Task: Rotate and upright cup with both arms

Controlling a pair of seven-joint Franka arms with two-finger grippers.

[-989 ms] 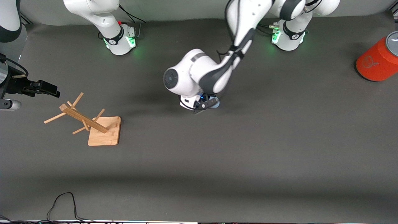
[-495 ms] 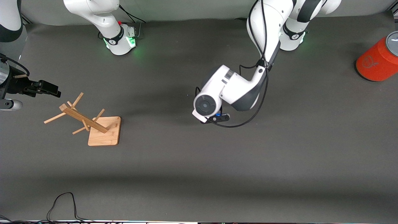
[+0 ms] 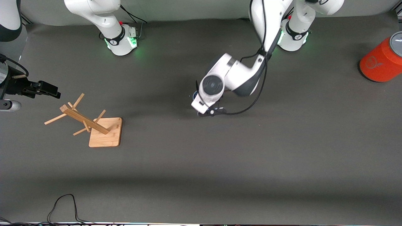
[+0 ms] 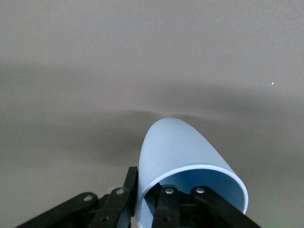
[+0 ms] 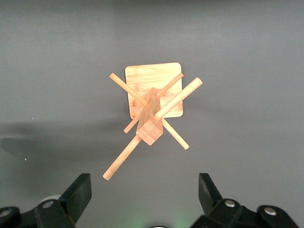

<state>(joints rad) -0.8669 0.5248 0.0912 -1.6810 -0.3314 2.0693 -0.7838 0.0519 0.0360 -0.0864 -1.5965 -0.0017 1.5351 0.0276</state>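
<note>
While the light-blue cup is already pinched at its rim by the left gripper, one finger inside and one outside, and held over the middle of the bench, setting it down and letting go remain. The right gripper waits spread wide above the wooden mug tree.

The cup was plain light blue, a deeper blue inside. The grippers were black on white arms with black joint bands. The rack was pale wood. The table was dark grey. The cylinder was orange with a grey top.
</note>
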